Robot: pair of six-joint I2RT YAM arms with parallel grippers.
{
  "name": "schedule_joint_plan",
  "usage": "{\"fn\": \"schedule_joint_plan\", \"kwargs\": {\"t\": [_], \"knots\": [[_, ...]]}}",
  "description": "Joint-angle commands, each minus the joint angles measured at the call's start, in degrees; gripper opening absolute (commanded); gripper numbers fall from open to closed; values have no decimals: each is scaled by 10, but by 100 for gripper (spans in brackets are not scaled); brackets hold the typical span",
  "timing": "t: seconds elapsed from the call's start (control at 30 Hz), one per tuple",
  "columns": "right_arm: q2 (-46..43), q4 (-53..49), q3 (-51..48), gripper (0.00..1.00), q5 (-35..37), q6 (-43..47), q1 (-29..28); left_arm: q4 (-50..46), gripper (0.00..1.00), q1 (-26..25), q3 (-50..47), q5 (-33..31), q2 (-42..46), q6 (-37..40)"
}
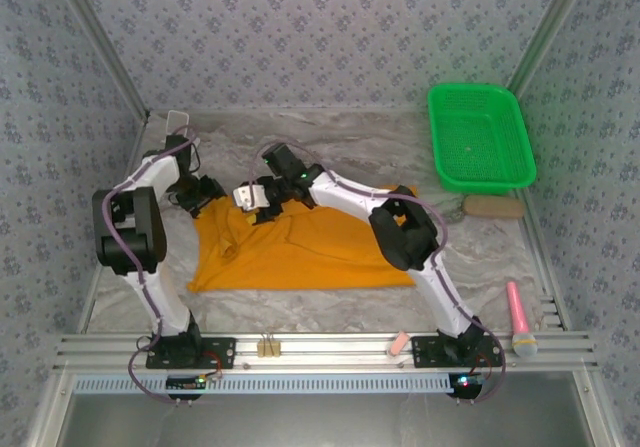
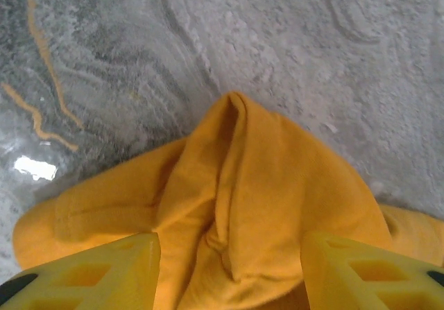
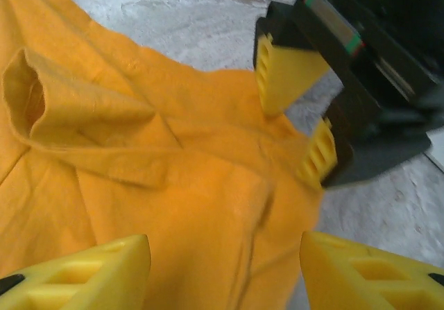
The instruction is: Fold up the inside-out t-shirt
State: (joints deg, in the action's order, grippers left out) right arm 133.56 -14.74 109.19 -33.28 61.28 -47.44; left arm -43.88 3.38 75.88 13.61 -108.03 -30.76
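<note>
The t-shirt (image 1: pixel 300 252) lay spread mid-worktop (image 1: pixel 330 312), soft, light and wrinkly, best pinched at a hem or shoulder corner. The left end effector (image 3: pixel 303 114) straddled its bunched far-left corner, jaws apart. The right end effector (image 3: pixel 225 239) hovered beside it over a sleeve (image 3: pixel 41 109), likewise apart, though whether the left's pads touched cloth was perhaps unclear.

We see a wrinkled orange cotton t-shirt (image 1: pixel 300 247) lying spread on the grey marbled table (image 1: pixel 340 142), with the left gripper (image 1: pixel 210 195) and the right gripper (image 1: pixel 262 205) both at its far left edge. A green plastic mesh basket (image 1: pixel 480 137) sits in the far right corner.
</note>
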Motion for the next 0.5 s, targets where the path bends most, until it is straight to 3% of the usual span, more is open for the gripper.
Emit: {"fn": "schedule_joint_plan", "kwargs": {"t": [0.0,0.1,0.2,0.3,0.47], "knots": [[44,-44,53,60,-26,-23,-11,-24,53,1,14,-22,-20,-5],[65,-32,69,53,-10,-47,-16,-32,52,6,14,-38,-33,-5],[72,-34,74,33,5,-47,-15,-31,50,13,8,-49,-37,-4],[73,-37,76,20,42,-41,-16,-37,47,23,9,-44,-45,-7],[59,-19,67,17,30,-58,-13,-32,46,31,-1,-52,-38,-7]]}}
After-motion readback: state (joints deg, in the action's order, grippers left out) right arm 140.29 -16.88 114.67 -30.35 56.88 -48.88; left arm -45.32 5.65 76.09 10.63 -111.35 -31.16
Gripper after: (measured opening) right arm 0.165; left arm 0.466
